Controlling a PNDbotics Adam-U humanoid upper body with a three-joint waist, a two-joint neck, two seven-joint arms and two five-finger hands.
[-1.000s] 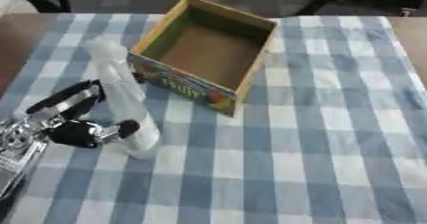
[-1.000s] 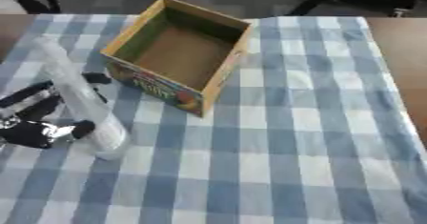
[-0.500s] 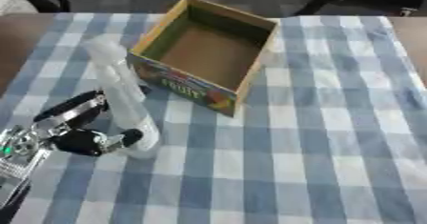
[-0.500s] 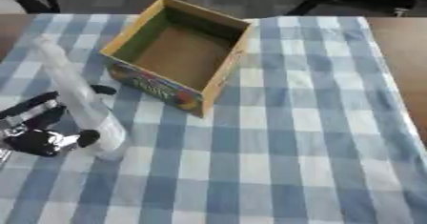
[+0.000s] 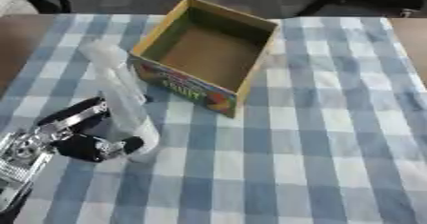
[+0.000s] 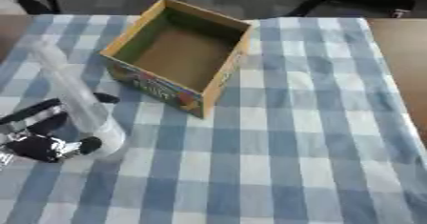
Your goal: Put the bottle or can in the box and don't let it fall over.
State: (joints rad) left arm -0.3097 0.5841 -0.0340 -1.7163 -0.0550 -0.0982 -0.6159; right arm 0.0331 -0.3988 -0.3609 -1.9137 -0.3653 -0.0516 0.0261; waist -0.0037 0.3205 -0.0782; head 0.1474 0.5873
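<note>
A clear plastic bottle (image 5: 123, 105), tall and slim with a narrow neck and a pale, see-through body, stands upright near the left edge of the bench (image 5: 333, 137), on a soft cloth (image 5: 275, 170) woven in blue and white checks. The robot's left hand (image 5: 71, 139), black with silver metal joints, reaches in from the lower left corner of the bench and is wrapped about the bottle's lower half: black fingers (image 5: 79, 111) curve behind the bottle on its far side, and the thumb, tipped with a rounded black pad, presses in at the near side of its base, so the fingers are grasping the bottle. The bottle's foot appears to rest on the cloth, though this cannot be told for certain. Just beside it, toward the far middle of the bench, sits an open cardboard box (image 5: 208, 54), square, set askew with one corner pointing at the near edge. Its inner walls are green and its floor is plain brown card; the outer face turned toward the bottle bears a bright printed picture in red, orange and green with lettering that reads "FRUIT". The box is hollow and the bottle stands outside it. At the bench's far left and right corners, bare brown wood shows beyond the cloth.
</note>
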